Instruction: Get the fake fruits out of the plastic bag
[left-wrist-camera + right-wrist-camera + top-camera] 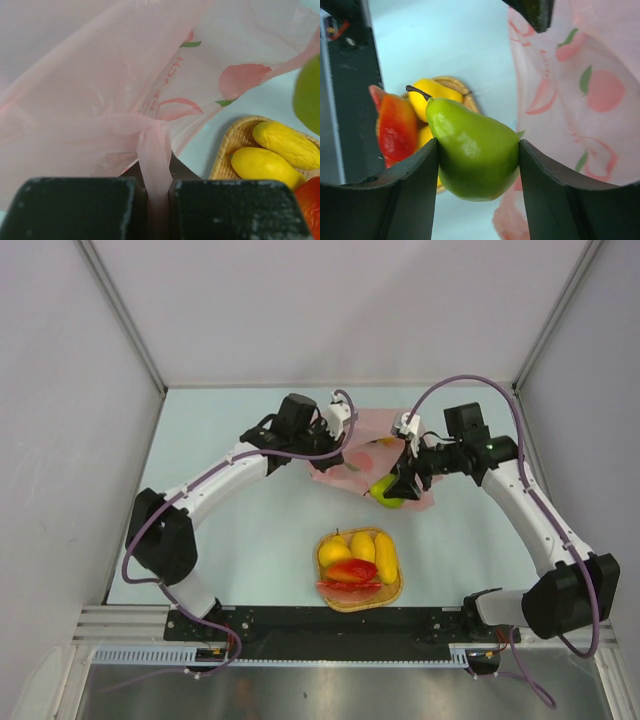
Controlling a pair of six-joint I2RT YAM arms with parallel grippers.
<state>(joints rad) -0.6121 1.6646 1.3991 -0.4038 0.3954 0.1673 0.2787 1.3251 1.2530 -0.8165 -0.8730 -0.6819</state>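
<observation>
Right arm: the right pincer (394, 486) is clamped on the pear (387, 491), one finger pressed to each flank at its widest part, as the right wrist view confirms (475, 150). The pear hangs at the lower right edge of the bag (352, 462). In the right wrist view it shows against bare bench (230, 530) and the tray, so it is judged to be free of the plastic.

Left arm: the left pincer (157, 186) is clenched on a gathered strip of the bag (100, 75), lifting the film at the upper left of the heap.

Tray: the woven tray (398, 587) sits at lower centre of the top view, well apart from the bag. It carries three yellow fruits (361, 545) and a watermelon slice (350, 575).

Governing relation: from the right pincer, the tray lies down and slightly left in the top view, toward the arm bases. The right arm carries the pear and is nearer to the tray; the left arm is engaged on the bag. The long axis of the pear runs roughly along the fingers. In the right wrist view its stem points to the upper left, toward the tray rim (465, 96).

Judgement: the tray is crowded, and the pear may roll on release. Whether fruit is left in the bag cannot be told.
</observation>
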